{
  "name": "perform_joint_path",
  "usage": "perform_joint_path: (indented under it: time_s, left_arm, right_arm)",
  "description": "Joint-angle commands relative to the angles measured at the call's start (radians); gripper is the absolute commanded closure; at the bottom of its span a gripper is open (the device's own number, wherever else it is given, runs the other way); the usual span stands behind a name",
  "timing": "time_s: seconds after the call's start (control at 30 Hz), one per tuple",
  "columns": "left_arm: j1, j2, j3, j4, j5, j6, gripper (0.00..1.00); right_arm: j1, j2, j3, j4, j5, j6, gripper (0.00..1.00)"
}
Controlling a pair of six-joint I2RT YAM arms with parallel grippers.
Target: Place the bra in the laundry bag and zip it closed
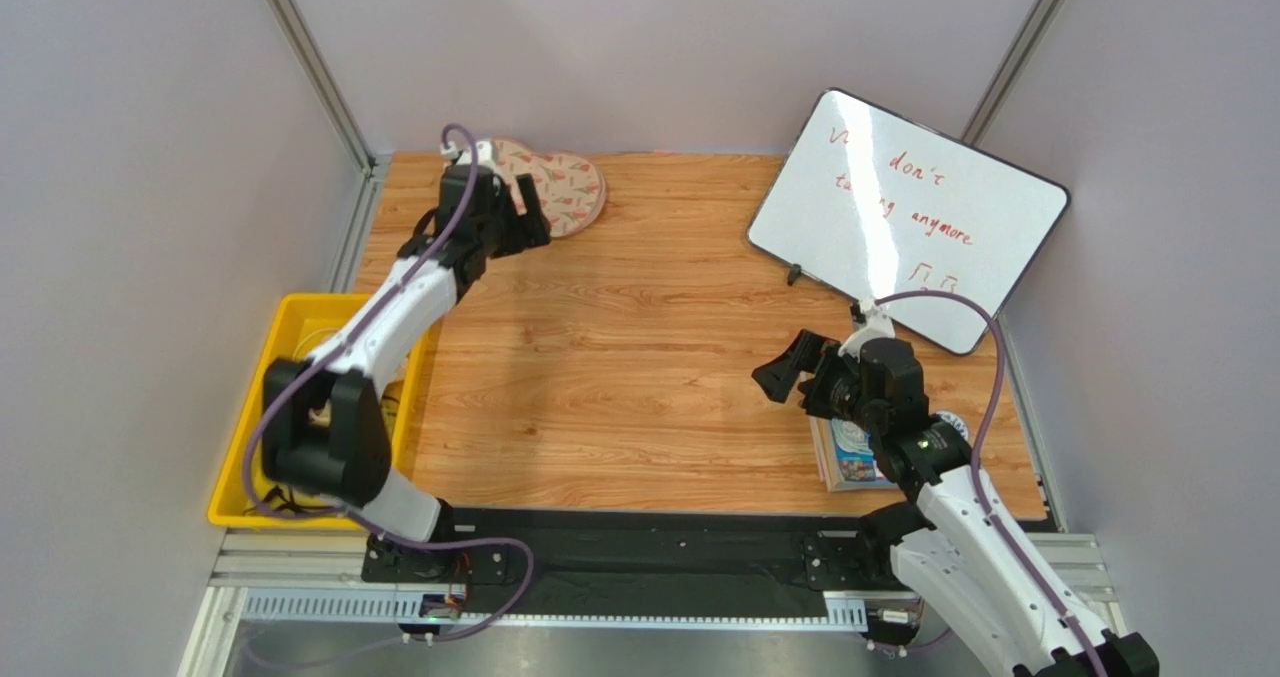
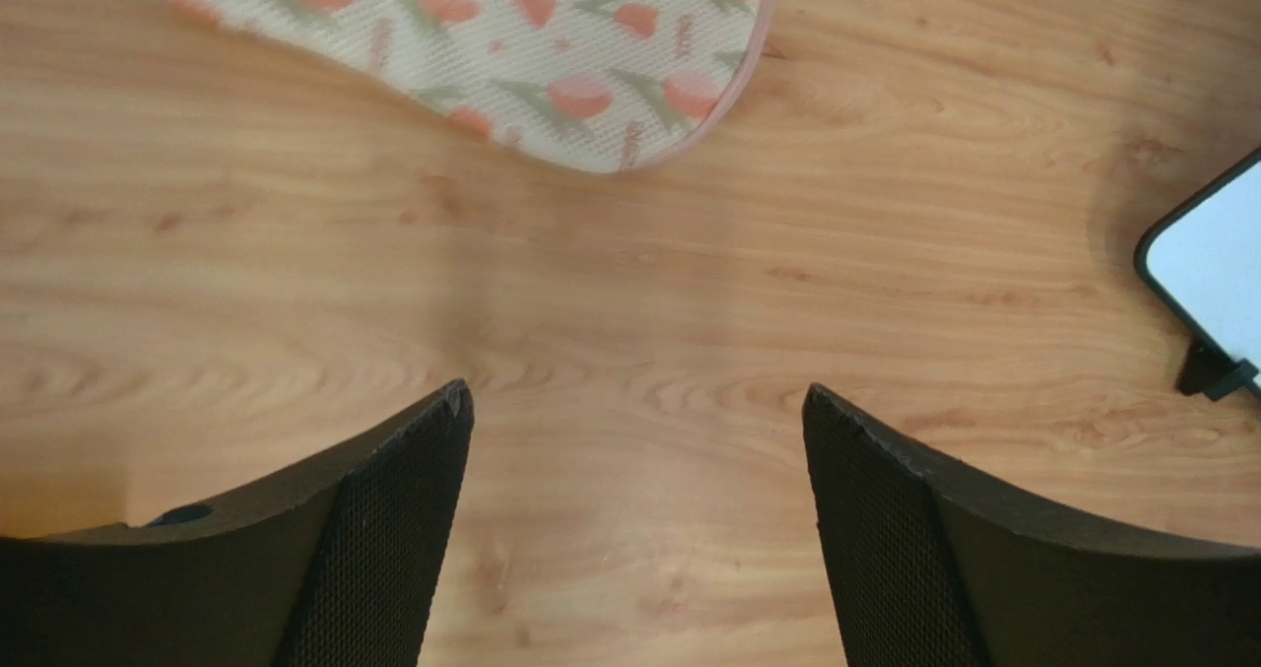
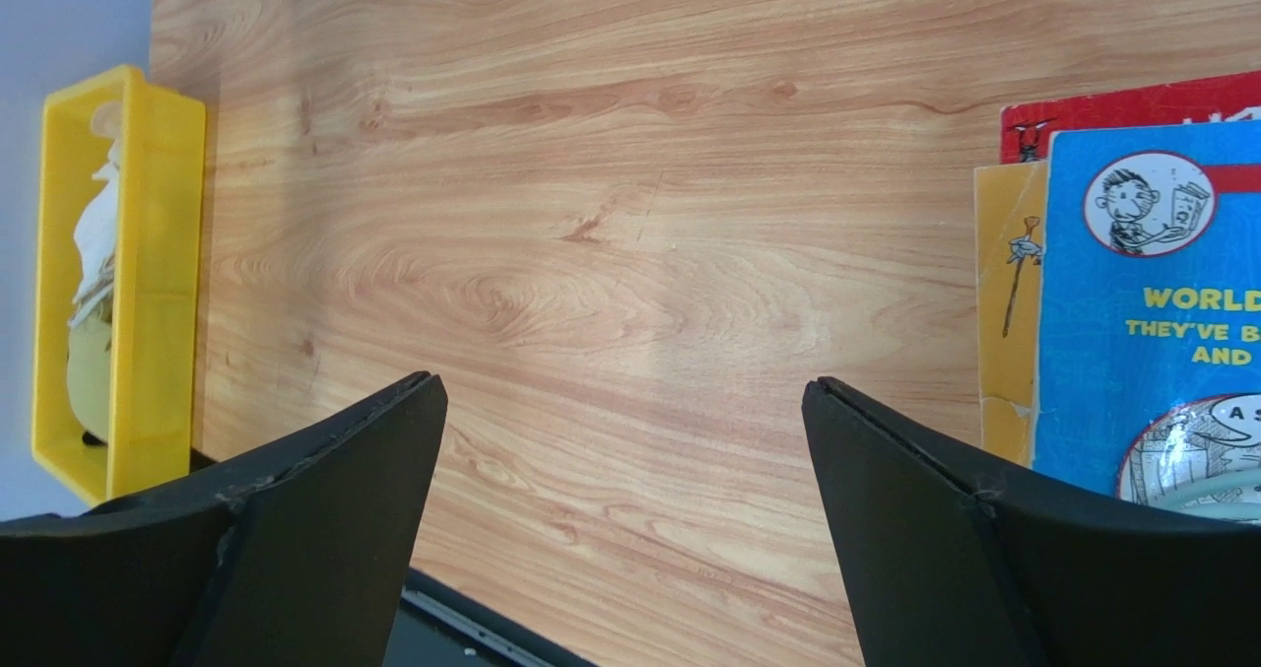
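A worktop [image 1: 646, 332] of pale wood-grain laminate carries everything. The laundry bag [image 1: 568, 185] lies flat at the far left corner. It is a rounded beige fabric case with a ribbed weave, printed with small red-and-green sprigs and edged in pink trim. The left gripper [image 1: 523, 212] hovers just beside the bag's near edge. Its two black fingers [image 2: 385, 534], faced with fine mesh-textured pads, are spread wide and hold nothing. The right gripper [image 1: 789, 365] hangs over bare wood near the right edge, also spread wide and empty-handed. A glossy blue paperback [image 3: 1155, 298] lies on other books beside it. A rigid yellow plastic bin [image 1: 238, 452] at the left edge holds crumpled pale cloth [image 3: 92, 253]. A rounded-corner whiteboard [image 1: 909, 220] with red handwriting leans at the far right.
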Motion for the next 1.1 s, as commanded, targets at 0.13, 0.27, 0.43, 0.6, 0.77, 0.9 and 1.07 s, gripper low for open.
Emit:
perform_joint_path:
  time_s: [0.13, 0.27, 0.43, 0.6, 0.77, 0.9, 1.07]
  left_arm:
    - [-0.018, 0.592, 0.631, -0.076, 0.066, 0.212, 0.18]
    - [-0.033, 0.78, 0.852, -0.124, -0.003, 0.295, 0.23]
    - [-0.056, 0.884, 0.926, -0.118, 0.009, 0.361, 0.24]
    - [-0.062, 0.944, 1.021, -0.156, 0.026, 0.329, 0.23]
    - [-0.062, 1.038, 1.209, -0.336, 0.01, 0.274, 0.27]
    - [-0.062, 1.07, 1.251, -0.371, 0.009, 0.268, 0.28]
    - [-0.062, 1.096, 1.3, -0.432, 0.036, 0.259, 0.28]
  right_arm:
    - [0.008, -0.049, 0.062, -0.052, -0.103, -0.038, 0.0]
    - [0.01, -0.068, 0.062, -0.069, -0.14, -0.047, 0.0]
    - [0.01, -0.08, 0.056, -0.092, -0.157, -0.077, 0.0]
    - [0.01, -0.086, 0.048, -0.098, -0.204, -0.073, 0.0]
    - [0.008, -0.12, 0.065, -0.1, -0.249, -0.053, 0.0]
    - [0.01, -0.15, 0.082, -0.123, -0.252, -0.056, 0.0]
    - [0.008, -0.196, 0.088, -0.152, -0.246, -0.058, 0.0]
